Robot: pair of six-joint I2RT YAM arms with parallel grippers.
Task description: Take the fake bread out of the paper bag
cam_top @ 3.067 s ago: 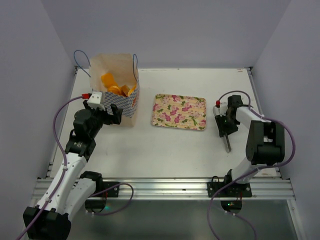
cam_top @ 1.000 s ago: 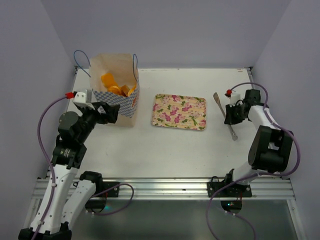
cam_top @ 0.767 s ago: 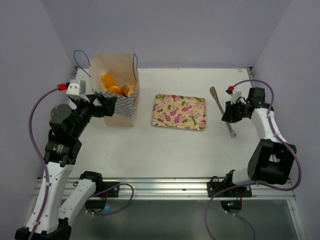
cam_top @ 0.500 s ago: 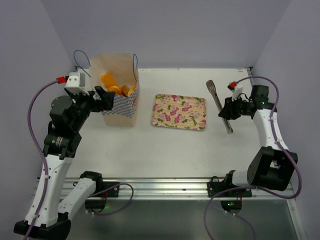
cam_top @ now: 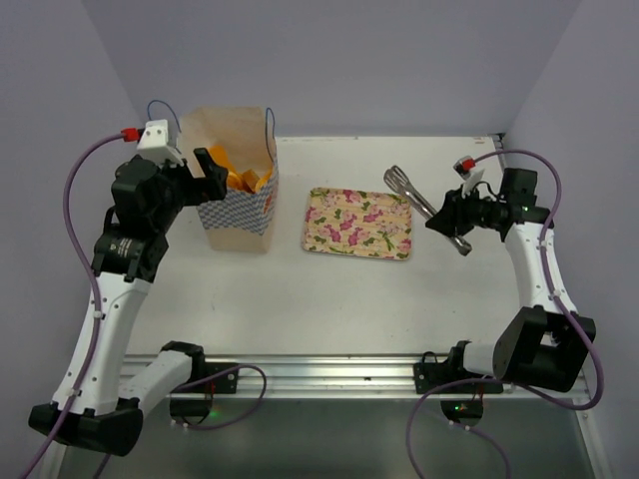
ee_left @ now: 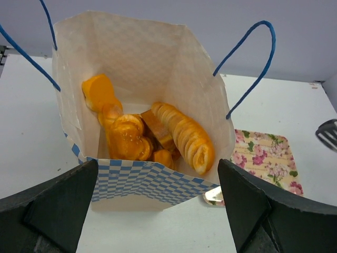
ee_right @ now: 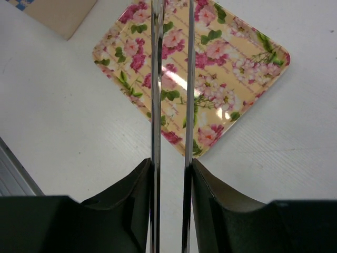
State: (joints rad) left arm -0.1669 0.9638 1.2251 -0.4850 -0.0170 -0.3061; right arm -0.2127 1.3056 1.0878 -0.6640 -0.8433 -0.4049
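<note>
**White table carrying a bag and a tray**

The white table [cam_top: 329, 289] runs from a metal rail [cam_top: 329, 371] along its near edge to the pale wall at the far side. Two things rest directly on its surface. The paper bag [cam_top: 240, 212] stands upright at the far left, mouth open upward, with a blue-and-white checkered band across its near face. The floral tray [cam_top: 358, 224] lies flat near the middle, to the right of the bag and not touching it
</note>
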